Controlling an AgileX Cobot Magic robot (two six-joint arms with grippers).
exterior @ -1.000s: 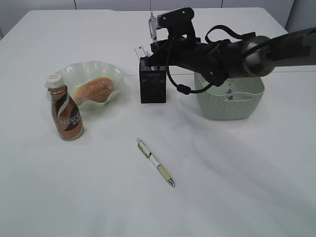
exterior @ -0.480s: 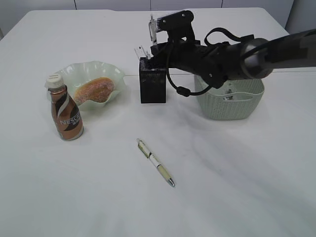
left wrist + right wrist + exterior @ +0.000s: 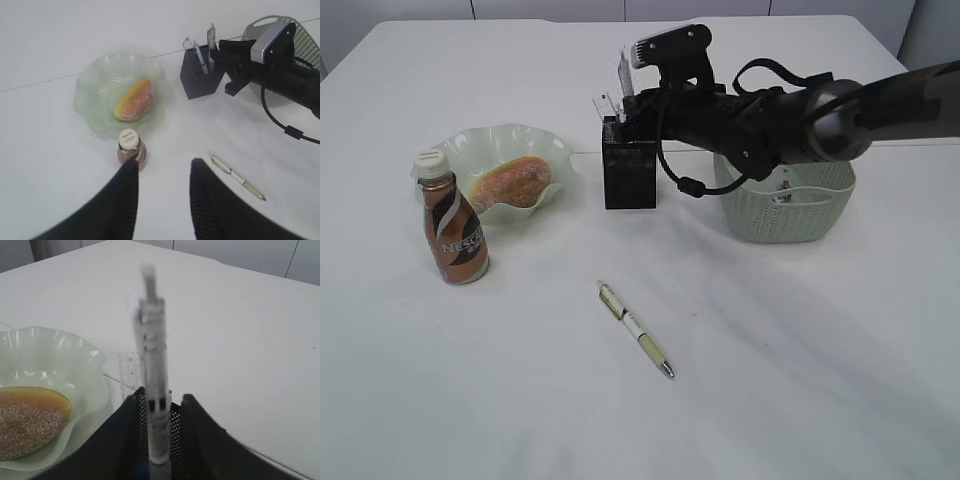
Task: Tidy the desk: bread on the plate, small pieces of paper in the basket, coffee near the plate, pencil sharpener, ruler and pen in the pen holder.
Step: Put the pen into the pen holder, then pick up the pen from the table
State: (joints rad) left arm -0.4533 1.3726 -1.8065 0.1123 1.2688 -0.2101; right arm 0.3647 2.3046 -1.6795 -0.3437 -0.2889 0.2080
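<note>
My right gripper (image 3: 630, 104) (image 3: 161, 397) hangs over the black mesh pen holder (image 3: 630, 175) (image 3: 175, 440). Its jaws stand open, with a blurred whitish pen-like stick (image 3: 154, 385) (image 3: 619, 68) upright between them, lower end in the holder, a gap on each side. The ruler (image 3: 131, 367) (image 3: 603, 104) stands in the holder too. A second pen (image 3: 635, 329) (image 3: 237, 177) lies on the desk (image 3: 800, 380). The bread (image 3: 510, 182) lies in the plate (image 3: 548, 142), the coffee (image 3: 453, 232) beside it. My left gripper (image 3: 164, 165) is open and empty above the desk. The pencil sharpener is hidden.
The grey-green basket (image 3: 785, 215) stands right of the pen holder, under my right arm, with a small scrap (image 3: 782, 187) showing inside. A cable (image 3: 680, 180) loops down from the right arm beside the holder.
The right jaws have opened around the pen-like stick, which now shows blurred over the holder. The left gripper and the pen on the desk have not moved.
</note>
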